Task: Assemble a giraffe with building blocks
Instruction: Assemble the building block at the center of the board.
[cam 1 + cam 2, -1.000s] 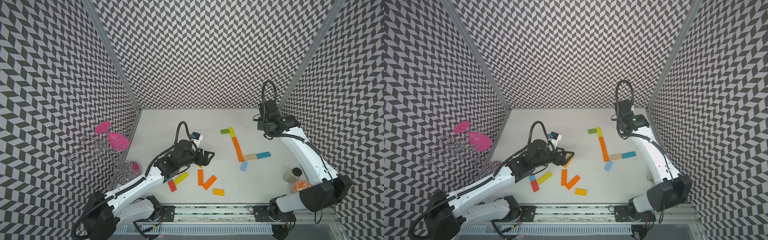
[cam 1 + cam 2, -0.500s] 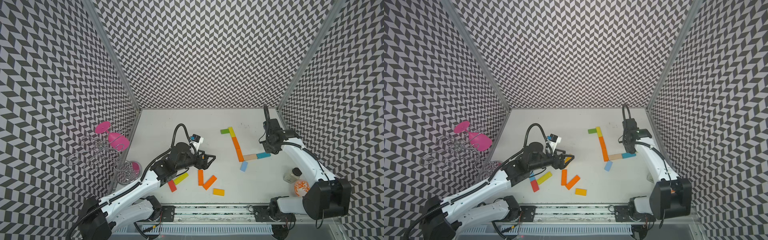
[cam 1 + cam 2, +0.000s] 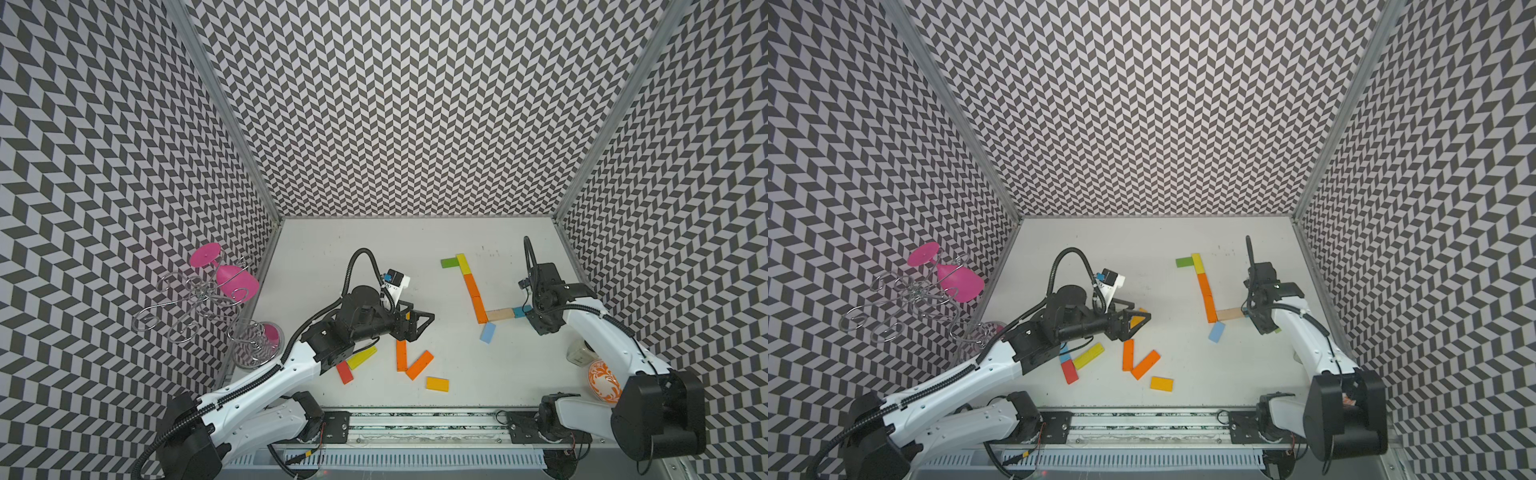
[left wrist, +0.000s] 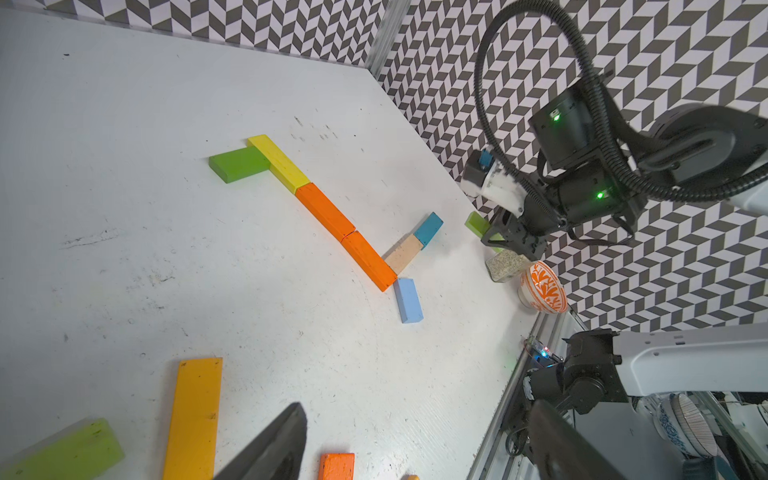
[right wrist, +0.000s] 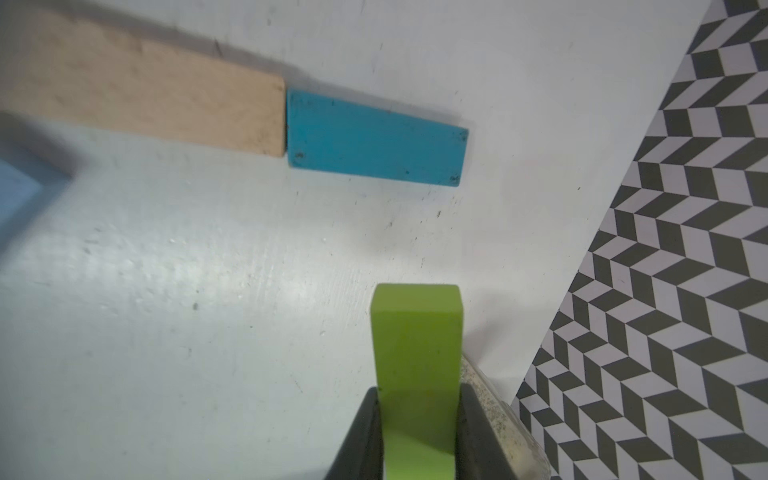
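Flat on the white table lies a partly built figure: a green block (image 3: 449, 262), a yellow block (image 3: 462, 263), two orange blocks (image 3: 475, 293), a tan block (image 3: 500, 314) and a teal block (image 3: 522, 310). A light blue block (image 3: 487, 332) lies just in front of it. My right gripper (image 5: 417, 395) is shut on a lime green block (image 5: 417, 353), held just off the teal block's (image 5: 374, 141) end. My left gripper (image 3: 419, 322) hangs open and empty over loose orange blocks (image 3: 401, 355), with yellow (image 3: 362, 358), red (image 3: 344, 372) and amber (image 3: 437, 383) ones nearby.
A grain jar (image 3: 579, 355) and an orange-patterned bowl (image 3: 602, 380) stand at the front right, close under the right arm. A wire rack (image 3: 199, 299) with pink glasses stands by the left wall. Patterned walls enclose three sides.
My right arm has come forward from the back wall, bringing the lime green block down beside the teal block. The left gripper has drifted slightly forward and stays open.
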You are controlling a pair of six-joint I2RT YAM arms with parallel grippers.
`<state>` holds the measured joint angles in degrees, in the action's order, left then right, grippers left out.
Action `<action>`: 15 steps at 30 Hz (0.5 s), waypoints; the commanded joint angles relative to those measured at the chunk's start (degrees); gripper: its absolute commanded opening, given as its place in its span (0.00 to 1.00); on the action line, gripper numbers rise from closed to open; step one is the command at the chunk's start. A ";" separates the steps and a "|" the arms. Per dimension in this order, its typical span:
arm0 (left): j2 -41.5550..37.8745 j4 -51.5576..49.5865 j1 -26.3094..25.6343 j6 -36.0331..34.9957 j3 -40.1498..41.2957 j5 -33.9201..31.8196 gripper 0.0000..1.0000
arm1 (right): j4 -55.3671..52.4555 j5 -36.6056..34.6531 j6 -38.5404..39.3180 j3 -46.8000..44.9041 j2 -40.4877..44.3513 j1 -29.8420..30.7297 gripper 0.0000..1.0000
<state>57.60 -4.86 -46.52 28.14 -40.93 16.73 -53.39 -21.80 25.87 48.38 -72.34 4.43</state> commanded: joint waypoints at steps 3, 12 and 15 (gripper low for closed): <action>-0.28 1.18 -0.37 -0.04 0.67 0.83 0.85 | 9.12 -0.91 9.49 -2.88 0.05 -2.43 0.00; -0.65 1.63 -0.56 0.00 0.72 1.59 0.85 | 13.61 3.70 14.78 -6.87 -3.54 -4.32 0.00; -0.91 1.41 -0.67 -0.07 0.76 1.84 0.85 | 14.10 4.06 15.79 -6.32 -4.14 -5.40 0.00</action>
<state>57.60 -4.71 -46.81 28.14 -40.93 17.72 -42.78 -19.40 39.00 41.76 -76.12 0.10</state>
